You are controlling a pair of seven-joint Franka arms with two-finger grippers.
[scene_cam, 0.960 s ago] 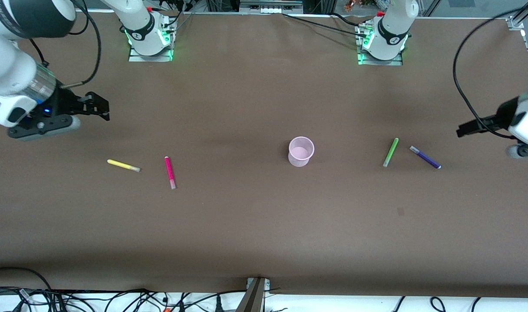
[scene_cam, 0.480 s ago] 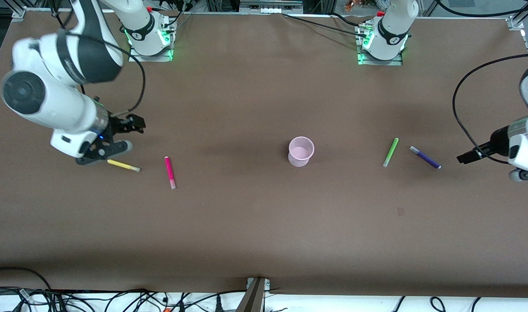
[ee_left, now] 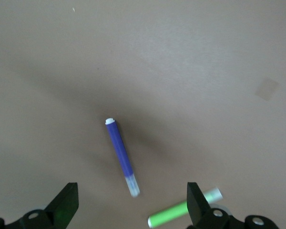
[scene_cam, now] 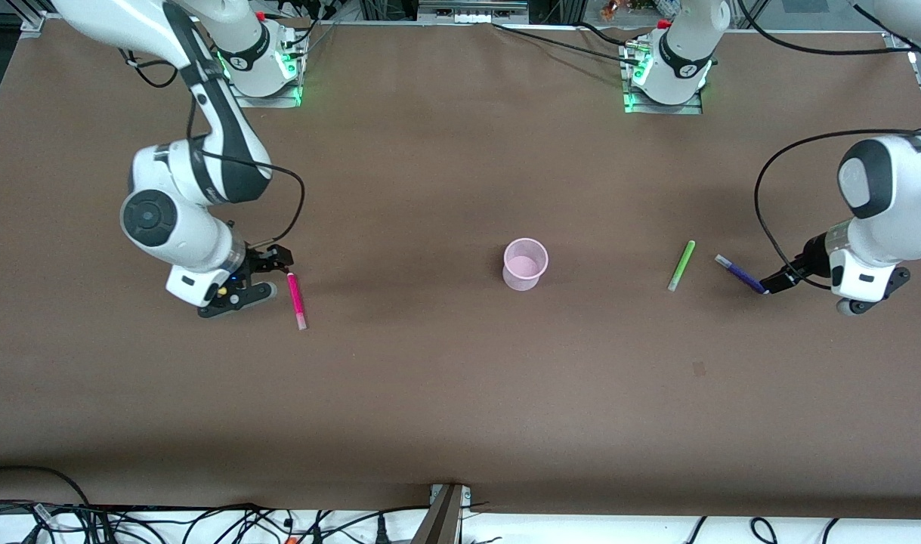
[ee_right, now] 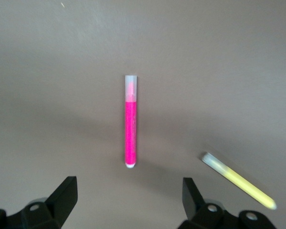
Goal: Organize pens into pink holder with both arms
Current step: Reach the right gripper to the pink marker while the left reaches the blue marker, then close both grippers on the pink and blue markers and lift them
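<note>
The pink holder [scene_cam: 526,263] stands upright mid-table with nothing in it. Toward the right arm's end lies the magenta pen [scene_cam: 296,301] [ee_right: 130,121]. My right gripper [scene_cam: 279,262] [ee_right: 129,194] hangs open just off that pen's farther end, holding nothing. The yellow pen [ee_right: 238,181] lies beside it and is hidden under the right hand in the front view. Toward the left arm's end lie the green pen [scene_cam: 681,266] [ee_left: 181,214] and the purple pen [scene_cam: 740,273] [ee_left: 120,155]. My left gripper [scene_cam: 774,284] [ee_left: 132,202] is open well above the table near the purple pen's end, with nothing between the fingers.
Brown table cover [scene_cam: 445,393] with only the pens and holder on it. The arm bases [scene_cam: 260,64] stand along the farthest edge. Cables [scene_cam: 203,525] lie along the nearest edge, off the cover.
Both arms swung in and down. The right gripper passed the yellow pen and reached the magenta pen's end. The left gripper came in to the purple pen. No pen has moved.
</note>
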